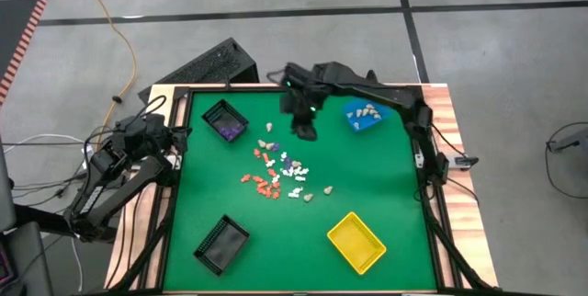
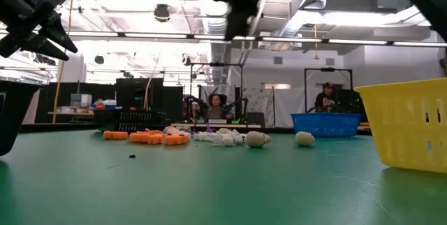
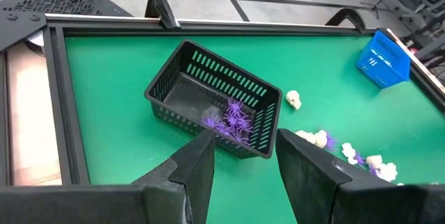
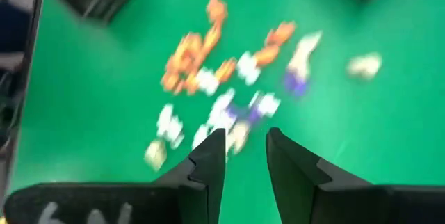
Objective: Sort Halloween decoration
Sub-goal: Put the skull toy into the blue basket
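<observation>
The Halloween decoration [image 1: 280,172] lies loose on the green table's middle: orange, white, purple and beige pieces, blurred in the right wrist view [image 4: 222,78]. My right gripper [image 1: 305,132] hangs above the table just beyond the pile's far side. Its fingers [image 4: 245,140] are open, slant down toward the pile and hold nothing. My left gripper [image 1: 175,140] waits open at the table's left edge, facing a black bin [image 3: 212,99] with purple pieces [image 3: 229,120] in it. A blue bin [image 1: 365,115] at the far right holds beige pieces.
A yellow bin [image 1: 356,241] stands near the front right and a second black bin [image 1: 221,244] near the front left. A dark frame [image 1: 423,149] runs round the green mat. A black keyboard-like object [image 1: 207,64] lies beyond the far edge.
</observation>
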### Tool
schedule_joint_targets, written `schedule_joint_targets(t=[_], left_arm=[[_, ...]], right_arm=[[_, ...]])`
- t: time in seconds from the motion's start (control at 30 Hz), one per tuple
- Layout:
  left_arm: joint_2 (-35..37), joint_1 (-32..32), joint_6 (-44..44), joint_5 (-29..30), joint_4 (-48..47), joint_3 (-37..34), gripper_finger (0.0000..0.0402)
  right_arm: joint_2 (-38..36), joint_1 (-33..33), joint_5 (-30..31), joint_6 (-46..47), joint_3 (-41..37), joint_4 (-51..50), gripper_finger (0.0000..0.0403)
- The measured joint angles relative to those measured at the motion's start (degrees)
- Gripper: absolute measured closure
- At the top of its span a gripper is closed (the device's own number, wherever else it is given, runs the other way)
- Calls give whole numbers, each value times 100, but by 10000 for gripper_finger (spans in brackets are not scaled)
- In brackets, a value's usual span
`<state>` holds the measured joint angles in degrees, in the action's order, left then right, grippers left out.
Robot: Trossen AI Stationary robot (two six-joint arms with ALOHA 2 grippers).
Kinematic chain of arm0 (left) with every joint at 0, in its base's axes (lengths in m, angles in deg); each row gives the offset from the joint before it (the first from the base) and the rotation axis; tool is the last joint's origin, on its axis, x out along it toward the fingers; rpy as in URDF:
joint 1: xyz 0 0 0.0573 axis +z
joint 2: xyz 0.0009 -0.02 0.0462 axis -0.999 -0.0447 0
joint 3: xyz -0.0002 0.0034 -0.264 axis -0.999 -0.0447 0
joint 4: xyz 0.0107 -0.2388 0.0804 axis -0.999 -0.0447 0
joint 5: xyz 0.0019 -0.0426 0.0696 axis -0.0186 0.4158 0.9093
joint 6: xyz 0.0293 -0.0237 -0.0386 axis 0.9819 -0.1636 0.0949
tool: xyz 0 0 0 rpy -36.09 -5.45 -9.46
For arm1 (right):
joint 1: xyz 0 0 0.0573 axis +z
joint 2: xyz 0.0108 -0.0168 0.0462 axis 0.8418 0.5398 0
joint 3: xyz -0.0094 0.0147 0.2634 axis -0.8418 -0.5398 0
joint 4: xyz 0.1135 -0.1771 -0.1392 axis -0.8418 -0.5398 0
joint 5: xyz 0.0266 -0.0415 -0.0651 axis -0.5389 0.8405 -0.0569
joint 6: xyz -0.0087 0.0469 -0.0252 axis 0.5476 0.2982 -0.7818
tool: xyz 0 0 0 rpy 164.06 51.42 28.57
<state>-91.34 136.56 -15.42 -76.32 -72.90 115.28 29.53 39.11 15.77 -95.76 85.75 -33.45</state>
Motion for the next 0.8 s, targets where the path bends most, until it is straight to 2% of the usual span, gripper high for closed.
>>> schedule_joint_targets(t=[0.13,0.27,0.37,0.57,0.67,0.8], left_arm=[[-2,0,0,21,0,0,258],[-2,-2,0,22,0,0,258],[-2,0,0,23,1,1,258],[-2,-2,0,21,2,2,258],[-2,0,0,21,2,1,258],[-2,-2,2,21,0,0,258]], right_arm=[[-473,426,563,190,-637,-507,277],[-1192,863,639,573,-1888,-134,277],[-2060,1118,722,1157,-3081,620,277],[-3332,1821,1583,2186,-5256,2612,277],[-3537,2149,1681,2368,-5965,3228,277],[-3383,2419,1739,2456,-6611,3943,275]])
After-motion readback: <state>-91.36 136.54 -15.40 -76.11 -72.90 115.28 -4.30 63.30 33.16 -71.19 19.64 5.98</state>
